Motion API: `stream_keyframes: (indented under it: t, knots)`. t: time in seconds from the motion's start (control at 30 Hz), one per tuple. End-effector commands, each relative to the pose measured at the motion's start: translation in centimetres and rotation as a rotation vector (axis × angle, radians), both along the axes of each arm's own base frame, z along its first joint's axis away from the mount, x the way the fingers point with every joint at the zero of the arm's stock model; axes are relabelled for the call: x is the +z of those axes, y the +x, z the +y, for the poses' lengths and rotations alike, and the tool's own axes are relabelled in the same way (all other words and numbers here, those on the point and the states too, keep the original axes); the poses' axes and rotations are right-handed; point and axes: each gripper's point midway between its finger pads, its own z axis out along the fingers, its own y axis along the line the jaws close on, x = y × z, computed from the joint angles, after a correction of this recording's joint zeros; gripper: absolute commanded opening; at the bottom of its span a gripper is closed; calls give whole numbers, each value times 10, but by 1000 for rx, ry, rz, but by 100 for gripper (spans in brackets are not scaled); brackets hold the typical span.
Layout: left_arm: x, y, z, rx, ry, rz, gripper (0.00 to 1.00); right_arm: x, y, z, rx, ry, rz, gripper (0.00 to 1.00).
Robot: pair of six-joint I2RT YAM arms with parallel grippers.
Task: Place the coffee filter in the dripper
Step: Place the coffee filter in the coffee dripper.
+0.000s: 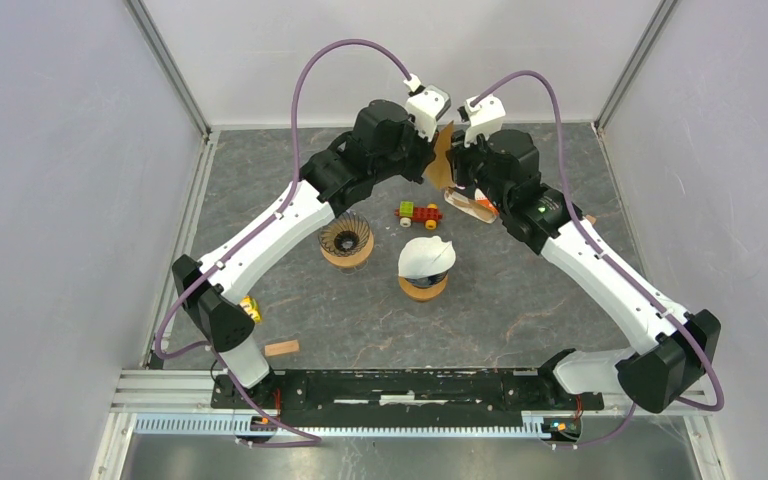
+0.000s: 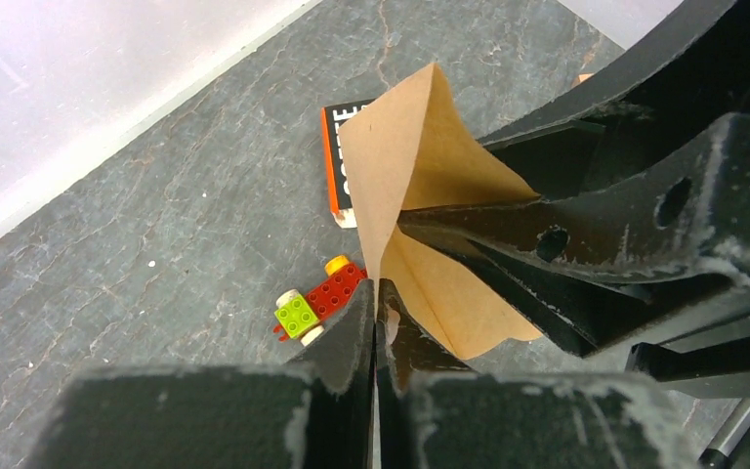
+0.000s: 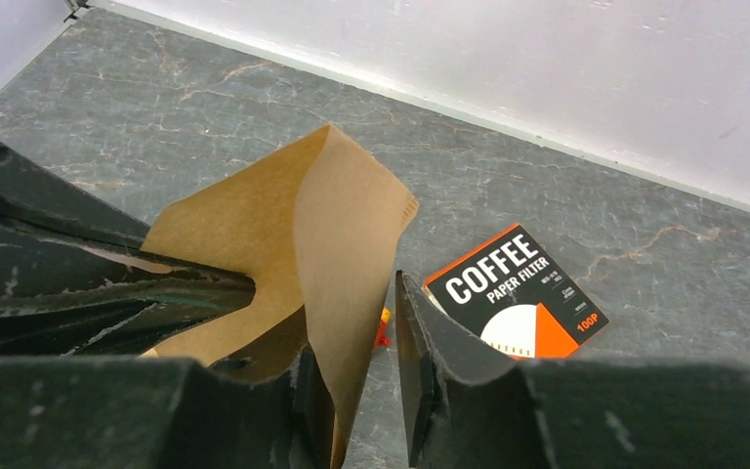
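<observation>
A brown paper coffee filter (image 1: 441, 157) hangs in the air at the back of the table, between my two grippers. My left gripper (image 2: 379, 295) is shut on the filter's (image 2: 420, 176) lower edge. The right gripper (image 3: 356, 313) stands open. One wall of the filter (image 3: 337, 225) hangs between its jaws, lying against the left finger. An empty black wire dripper (image 1: 346, 238) on a wooden ring stands in front of the left arm. A second dripper (image 1: 426, 262), holding a white filter, stands to its right.
A black and orange coffee filter packet (image 3: 518, 293) lies flat on the table under the right gripper. A red and green toy brick car (image 2: 314, 301) sits near it. A wooden block (image 1: 282, 347) and a small yellow piece (image 1: 251, 308) lie near the left arm's base.
</observation>
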Motion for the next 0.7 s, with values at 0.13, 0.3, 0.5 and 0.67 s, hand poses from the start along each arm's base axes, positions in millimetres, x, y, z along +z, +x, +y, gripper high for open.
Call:
stream_keyframes:
  t: [0.13, 0.3, 0.5, 0.67]
  knots:
    - [30, -1, 12, 52, -50, -58, 2, 31, 3, -13, -44, -2, -91, 23]
    - [31, 2, 17, 81, -36, -73, 2, 28, 2, -14, -45, -10, -89, 14]
    - [32, 7, 22, 112, -24, -91, 2, 28, 1, -15, -44, -15, -93, 5]
    - [32, 7, 23, 116, -21, -94, 2, 28, 0, -15, -42, -17, -96, 1]
